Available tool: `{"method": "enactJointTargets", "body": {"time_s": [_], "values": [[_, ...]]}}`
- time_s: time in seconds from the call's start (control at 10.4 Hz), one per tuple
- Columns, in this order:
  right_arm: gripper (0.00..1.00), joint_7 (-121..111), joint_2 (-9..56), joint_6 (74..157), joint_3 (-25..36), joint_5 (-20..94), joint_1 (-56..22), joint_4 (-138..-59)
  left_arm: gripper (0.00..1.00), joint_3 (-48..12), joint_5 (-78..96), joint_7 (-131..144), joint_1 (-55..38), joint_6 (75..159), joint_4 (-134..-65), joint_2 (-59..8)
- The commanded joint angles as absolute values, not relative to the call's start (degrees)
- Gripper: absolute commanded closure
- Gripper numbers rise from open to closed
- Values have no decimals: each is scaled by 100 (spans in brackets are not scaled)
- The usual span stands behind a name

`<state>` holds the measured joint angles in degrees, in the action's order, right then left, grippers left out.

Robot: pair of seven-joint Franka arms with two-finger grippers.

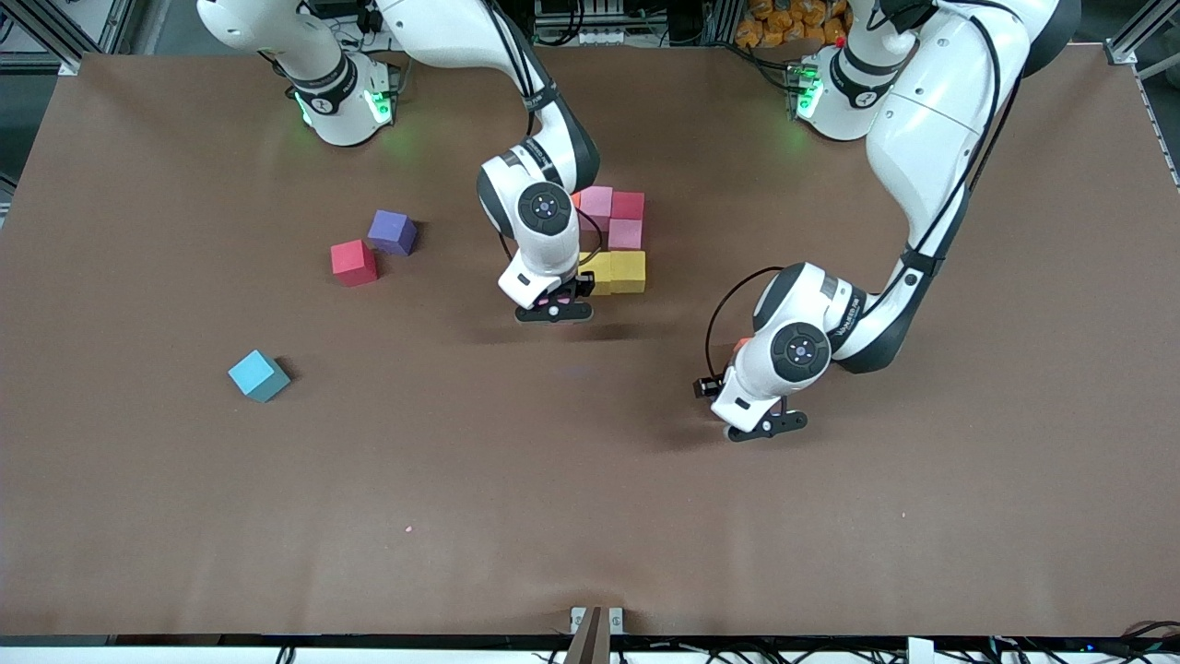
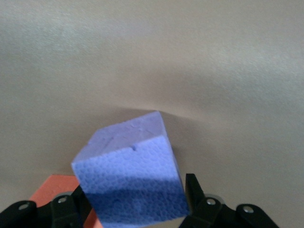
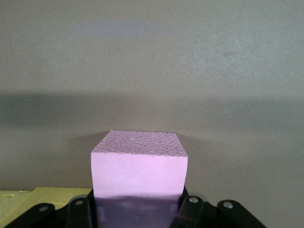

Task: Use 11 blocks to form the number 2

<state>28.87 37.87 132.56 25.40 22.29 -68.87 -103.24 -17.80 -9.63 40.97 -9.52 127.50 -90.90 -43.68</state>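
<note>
The right gripper (image 1: 553,311), mid-frame, pinches a pink block (image 3: 138,171) to set below the yellow blocks (image 1: 619,272); the left gripper (image 1: 765,427) straddles a blue block (image 2: 133,175), grip unclear.

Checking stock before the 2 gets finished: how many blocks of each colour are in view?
Pink blocks: 4, one darker, one held in the right pincer
Yellow blocks: 2
Orange blocks: 2, both mostly hidden
Blue blocks: 2, one at the left pincer
Red block: 1
Purple block: 1
Total: 12
</note>
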Motion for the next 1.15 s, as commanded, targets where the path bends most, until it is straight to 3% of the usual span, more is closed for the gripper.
{"method": "enactJointTargets", "body": {"time_s": [0.0, 0.48, 0.67, 0.87, 1.06], "values": [[0, 3024, 3771, 13263, 2575, 2188, -6978, -10354, 16, -1731, -1318, 4201, -949, 12639, -9071, -4280], [0, 3015, 3429, 12992, 2680, 2180, -6970, -10345, 14, -1740, -1266, 4315, -949, 12647, -9026, -4280], [0, 2962, 3104, 12615, 3030, 2171, -6961, -10327, 17, -1732, -1266, 4333, -897, 12656, -9026, -4280], [0, 2927, 2866, 12349, 3365, 2145, -6944, -10318, 34, -1731, -1257, 4350, -888, 12656, -9026, -4280], [0, 2953, 2891, 12322, 3768, 2136, -6900, -10318, 63, -1731, -1248, 4385, -896, 12656, -9026, -4280]]}}
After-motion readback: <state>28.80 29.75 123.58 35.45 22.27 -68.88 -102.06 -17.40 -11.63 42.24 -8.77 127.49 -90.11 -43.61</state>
